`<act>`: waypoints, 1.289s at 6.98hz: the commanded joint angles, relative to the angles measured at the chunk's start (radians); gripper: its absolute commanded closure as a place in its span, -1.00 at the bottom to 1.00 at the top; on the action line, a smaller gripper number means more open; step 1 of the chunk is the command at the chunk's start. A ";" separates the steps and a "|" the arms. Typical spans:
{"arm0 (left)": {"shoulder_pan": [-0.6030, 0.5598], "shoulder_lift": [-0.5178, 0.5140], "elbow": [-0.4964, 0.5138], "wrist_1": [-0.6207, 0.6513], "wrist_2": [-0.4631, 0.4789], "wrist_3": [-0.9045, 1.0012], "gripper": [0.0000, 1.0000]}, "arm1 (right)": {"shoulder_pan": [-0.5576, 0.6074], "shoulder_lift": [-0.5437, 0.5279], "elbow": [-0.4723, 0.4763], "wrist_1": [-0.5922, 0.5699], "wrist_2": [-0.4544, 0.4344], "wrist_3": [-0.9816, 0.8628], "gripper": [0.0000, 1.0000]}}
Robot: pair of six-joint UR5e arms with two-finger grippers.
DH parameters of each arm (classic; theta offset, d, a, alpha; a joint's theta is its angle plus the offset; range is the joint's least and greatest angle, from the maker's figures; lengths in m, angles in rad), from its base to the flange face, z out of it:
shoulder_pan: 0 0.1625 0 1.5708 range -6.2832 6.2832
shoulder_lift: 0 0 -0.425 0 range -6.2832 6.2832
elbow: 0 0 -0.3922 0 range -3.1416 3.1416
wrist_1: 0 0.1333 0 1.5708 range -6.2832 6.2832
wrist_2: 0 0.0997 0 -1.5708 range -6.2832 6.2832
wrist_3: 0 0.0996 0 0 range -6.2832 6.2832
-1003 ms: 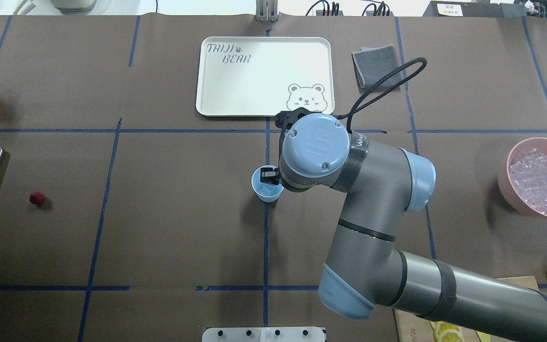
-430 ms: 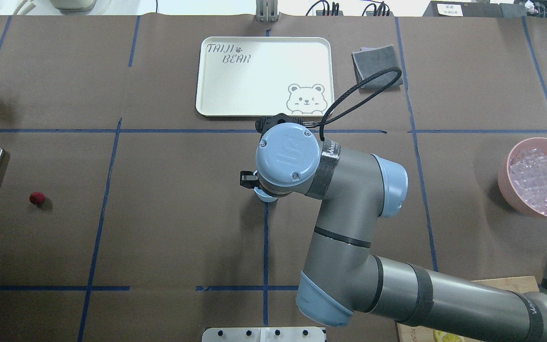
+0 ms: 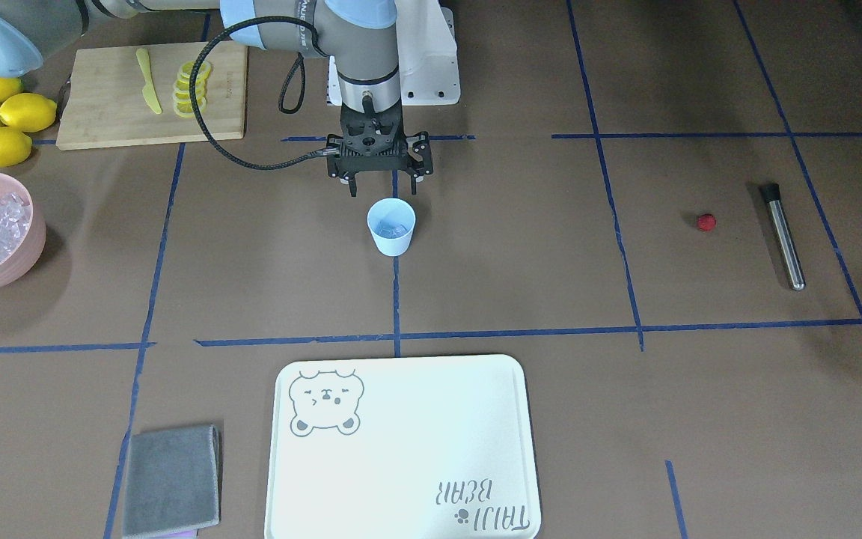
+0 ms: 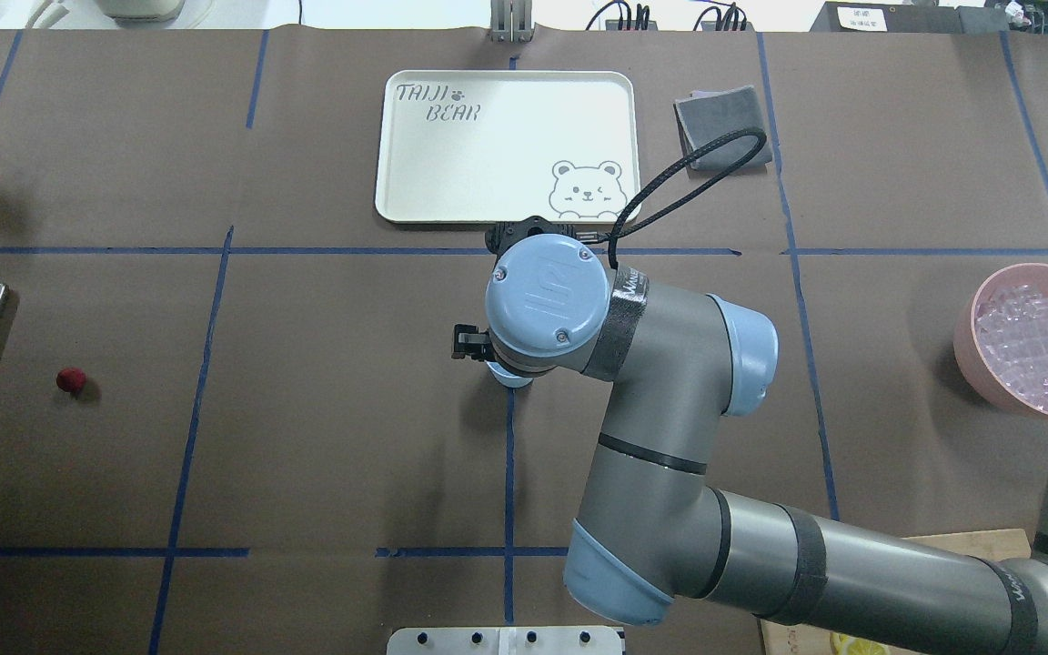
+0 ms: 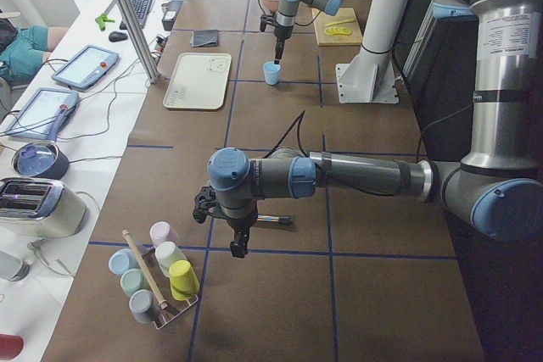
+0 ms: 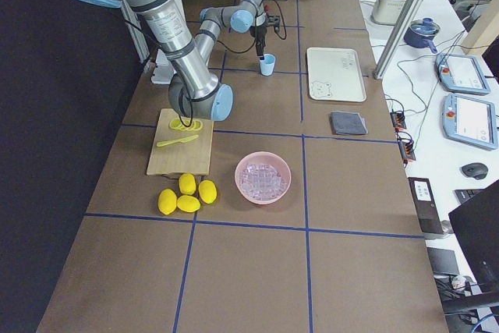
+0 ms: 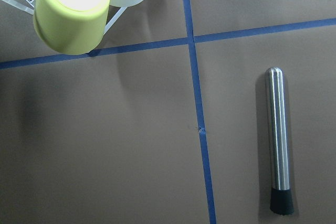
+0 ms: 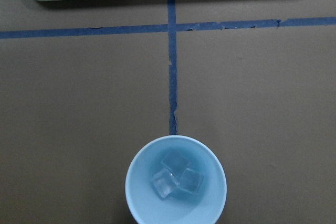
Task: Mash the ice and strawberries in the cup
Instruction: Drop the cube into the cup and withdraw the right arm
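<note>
The light blue cup [image 3: 391, 238] stands upright at the table's middle on a blue tape line. Inside the cup [image 8: 137, 174], the right wrist view shows three clear ice [image 8: 176, 178] pieces on the bottom. My right gripper [image 3: 382, 192] hangs open and empty just above the cup, on the robot's side of it. In the overhead view the right wrist hides most of the cup [image 4: 511, 378]. The red strawberry [image 3: 707, 221] lies alone far out on my left side. My left gripper [image 5: 237, 246] shows only in the exterior left view; I cannot tell whether it is open or shut.
A metal muddler [image 3: 783, 236] lies beyond the strawberry. The pink bowl [image 3: 33, 247] of ice, lemons [image 3: 1, 120] and a cutting board [image 3: 102, 112] with lemon slices sit on my right. A cream tray [image 3: 401, 449] and grey cloth [image 3: 171, 479] lie across the table. A rack of cups [image 5: 157, 281] stands under the left arm.
My right arm has swung left across the cup, so its wrist now covers most of the cup in the overhead view. The cup and strawberry have not moved.
</note>
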 commanded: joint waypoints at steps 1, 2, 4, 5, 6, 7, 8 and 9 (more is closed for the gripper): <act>0.000 -0.002 0.001 -0.002 0.000 0.001 -1.00 | 0.043 -0.010 0.000 -0.003 0.011 -0.019 -0.98; 0.000 -0.003 -0.003 -0.002 0.000 0.001 -1.00 | 0.101 -0.017 0.000 -0.009 0.048 -0.074 -0.98; 0.008 -0.005 -0.016 0.000 0.002 0.002 -1.00 | 0.276 -0.107 0.003 -0.006 0.216 -0.312 -0.98; 0.015 -0.008 -0.019 0.002 0.002 -0.001 -1.00 | 0.362 -0.160 0.006 -0.001 0.273 -0.461 -0.98; 0.029 -0.006 -0.020 0.003 0.009 -0.008 -1.00 | 0.464 -0.234 0.008 0.003 0.352 -0.619 -0.98; 0.031 -0.017 -0.020 0.000 0.005 -0.010 -1.00 | 0.550 -0.324 0.026 0.005 0.394 -0.791 -0.98; 0.031 -0.024 -0.022 -0.005 0.006 -0.005 -1.00 | 0.639 -0.418 0.052 0.005 0.434 -0.929 -0.98; 0.029 -0.028 -0.022 -0.055 0.006 -0.008 -1.00 | 0.727 -0.526 0.078 0.005 0.489 -1.082 -0.98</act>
